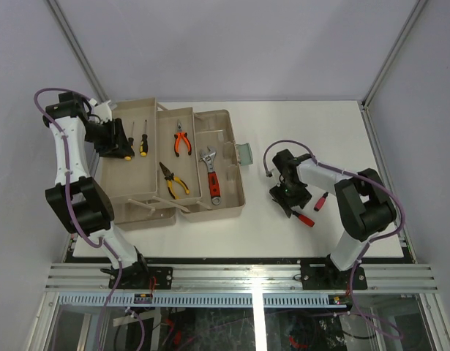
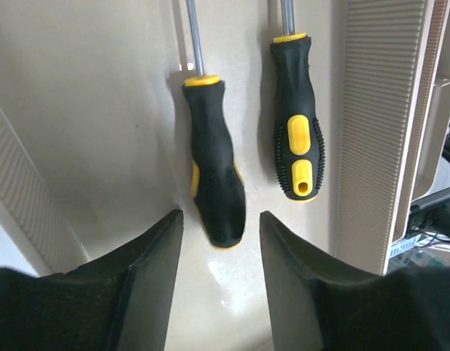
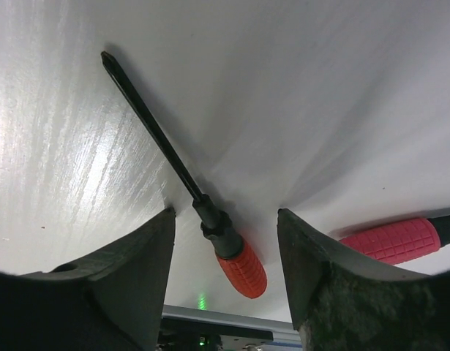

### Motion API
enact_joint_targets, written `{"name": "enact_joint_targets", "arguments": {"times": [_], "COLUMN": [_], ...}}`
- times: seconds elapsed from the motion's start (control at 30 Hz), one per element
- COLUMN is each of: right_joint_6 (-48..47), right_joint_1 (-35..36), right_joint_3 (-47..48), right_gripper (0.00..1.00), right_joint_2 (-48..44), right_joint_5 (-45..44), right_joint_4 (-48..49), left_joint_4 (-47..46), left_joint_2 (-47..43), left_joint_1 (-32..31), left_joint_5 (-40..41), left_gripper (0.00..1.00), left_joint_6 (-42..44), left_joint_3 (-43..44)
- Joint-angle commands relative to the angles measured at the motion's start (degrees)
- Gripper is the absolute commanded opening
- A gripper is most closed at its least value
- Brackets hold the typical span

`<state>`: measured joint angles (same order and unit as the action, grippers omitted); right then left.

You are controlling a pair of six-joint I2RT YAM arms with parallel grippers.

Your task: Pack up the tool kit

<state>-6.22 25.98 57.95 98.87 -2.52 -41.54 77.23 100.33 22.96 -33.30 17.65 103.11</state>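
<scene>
The right gripper [image 3: 225,219] hung wide open, straddling a red-handled screwdriver [image 3: 241,269] on the table [image 3: 320,88]. Its collar lay between the fingers, and a second red handle [image 3: 389,240] lay just outside the right one. Closing on the handle, not the thin shaft, would likely hold best. The left gripper [image 2: 221,219] gaped empty above black-and-yellow screwdrivers [image 2: 214,183] in the toolbox tray [image 2: 85,110].

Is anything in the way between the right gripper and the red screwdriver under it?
No, nothing visible. The right gripper is open, and the red screwdriver lies on the bare table, seen right between its fingers.
</scene>
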Motion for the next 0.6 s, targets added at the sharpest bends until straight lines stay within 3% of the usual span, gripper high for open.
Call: {"name": "enact_joint_targets", "arguments": {"times": [0.0, 0.1, 0.2, 0.3, 0.57], "right_joint_6": [-0.39, -0.07, 0.58, 1.32, 3.92], "right_joint_1": [0.27, 0.23, 0.24, 0.30, 0.28], "right_joint_3": [0.68, 1.60, 2.60, 3.55, 14.73], "right_gripper": [0.60, 0.42, 0.16, 0.01, 0.00], "right_joint_2": [2.58, 5.27, 7.63, 9.03, 2.99], "right_joint_5": [-1.31, -1.27, -0.26, 0.93, 0.60], "right_joint_4": [-2.09, -3.31, -4.28, -5.16, -9.03], "left_joint_4": [1.37, 1.43, 1.45, 1.43, 2.26], "left_joint_2": [0.65, 0.68, 0.52, 0.36, 0.69], "left_joint_1": [0.21, 0.22, 0.20, 0.17, 0.22], "left_joint_5": [0.21, 0.07, -0.07, 0.05, 0.51], "left_gripper": [0.52, 0.64, 0.65, 0.65, 0.66], "left_joint_6": [-0.06, -0.07, -0.07, -0.07, -0.39], "left_joint_3": [0.26, 0.17, 0.29, 0.55, 10.76]}}
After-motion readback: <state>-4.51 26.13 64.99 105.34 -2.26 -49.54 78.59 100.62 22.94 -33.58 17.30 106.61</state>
